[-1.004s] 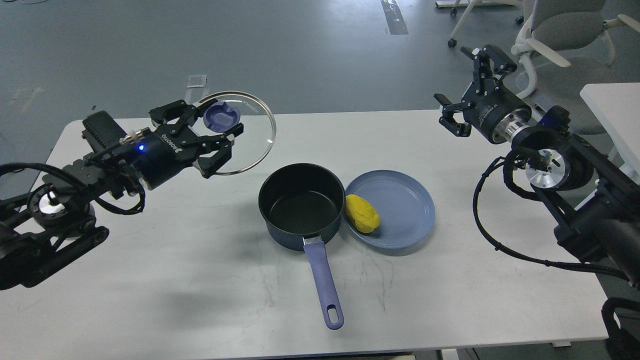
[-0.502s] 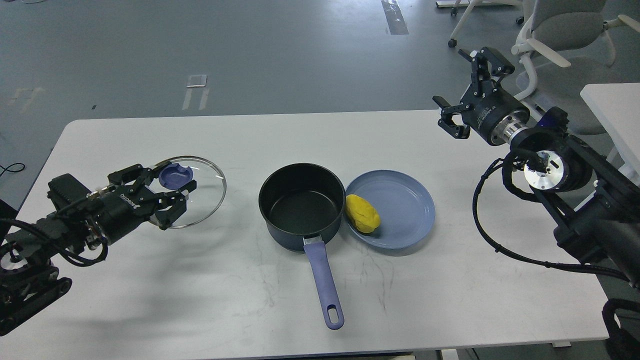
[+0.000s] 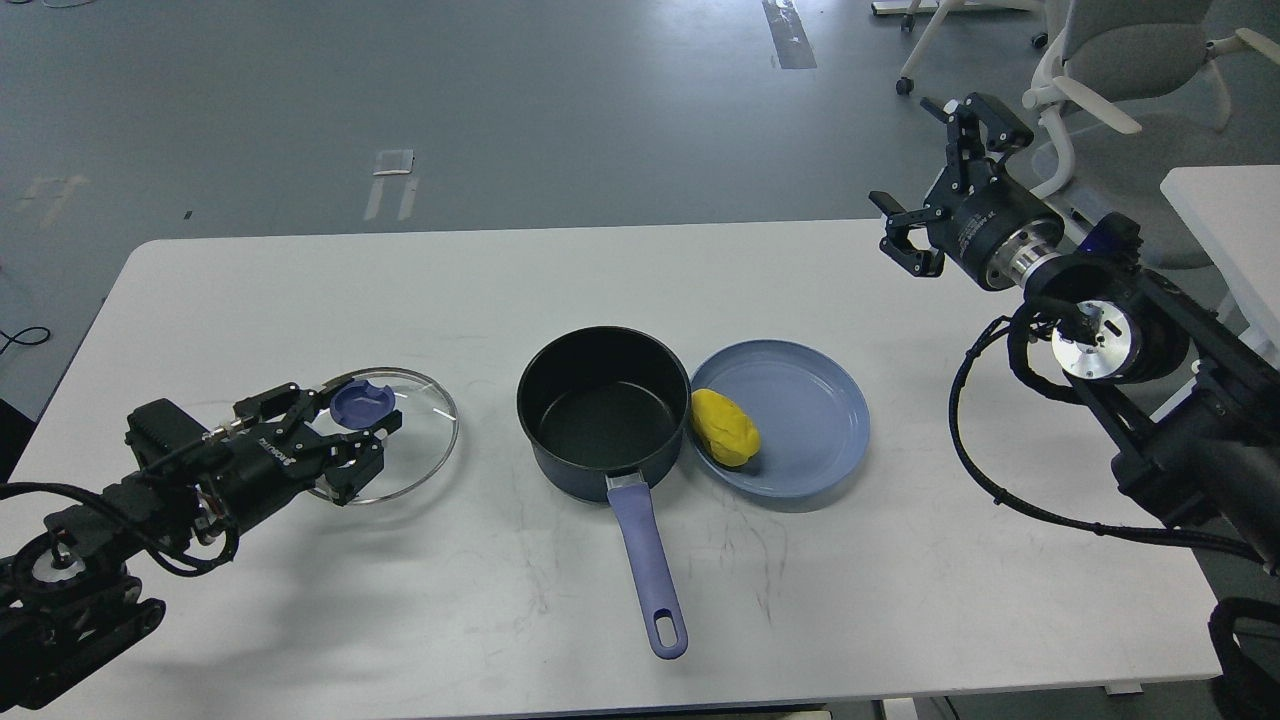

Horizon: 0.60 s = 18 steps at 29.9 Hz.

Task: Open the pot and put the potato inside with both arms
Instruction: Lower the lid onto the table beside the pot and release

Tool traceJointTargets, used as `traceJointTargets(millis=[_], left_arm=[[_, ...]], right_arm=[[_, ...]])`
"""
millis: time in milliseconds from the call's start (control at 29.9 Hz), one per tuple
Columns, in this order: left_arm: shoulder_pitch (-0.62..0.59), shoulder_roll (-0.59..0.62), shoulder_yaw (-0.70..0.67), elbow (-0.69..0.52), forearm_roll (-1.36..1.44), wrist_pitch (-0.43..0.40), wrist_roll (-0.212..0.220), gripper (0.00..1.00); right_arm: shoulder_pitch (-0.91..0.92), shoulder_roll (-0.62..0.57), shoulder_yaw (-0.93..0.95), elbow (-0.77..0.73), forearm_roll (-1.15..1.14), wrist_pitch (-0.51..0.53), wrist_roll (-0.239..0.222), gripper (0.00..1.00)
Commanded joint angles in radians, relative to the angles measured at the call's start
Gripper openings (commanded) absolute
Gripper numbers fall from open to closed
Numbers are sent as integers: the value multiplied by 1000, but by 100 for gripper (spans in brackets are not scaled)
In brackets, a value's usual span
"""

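The dark navy pot stands open at the table's middle, its blue handle pointing toward me. The yellow potato lies on a light-blue plate touching the pot's right side. The glass lid lies low at the table's left, flat on or just above the surface. My left gripper is closed around the lid's blue knob. My right gripper is open and empty, raised above the table's far right edge, well away from the potato.
The white table ends near the bottom of the view. Office chairs stand behind my right arm, and a second white table sits at the far right. Black cables hang from the right arm.
My left arm has carried the lid from beside the pot, down and to the left, to table level. The right gripper has barely moved. Pot and potato are unmoved.
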Motion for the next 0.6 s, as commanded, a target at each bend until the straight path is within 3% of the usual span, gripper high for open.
traceJointTargets(millis=[0,335,368,402,435,569], left_arm=[[0,-25,5,42,-32,0,0,50],[0,-30,7,49,-49,0,0,56],[0,-30,7,51,-57,0,0,65],[0,-30,7,49,-81,0,0,88],[-1,-31,7,49,-98,0,-1,99],[0,-30,8,49,-155,0,-7,99]], right_arm=[[-2,0,0,0,0,0,0,100],[0,0,-3,-3,0,0,0,100],[0,0,-3,-3,0,0,0,100],[0,-2,-3,-3,0,1,0,100],[0,-2,-3,-2,-1,0,0,100],[0,-2,-1,-2,0,0,0,100]])
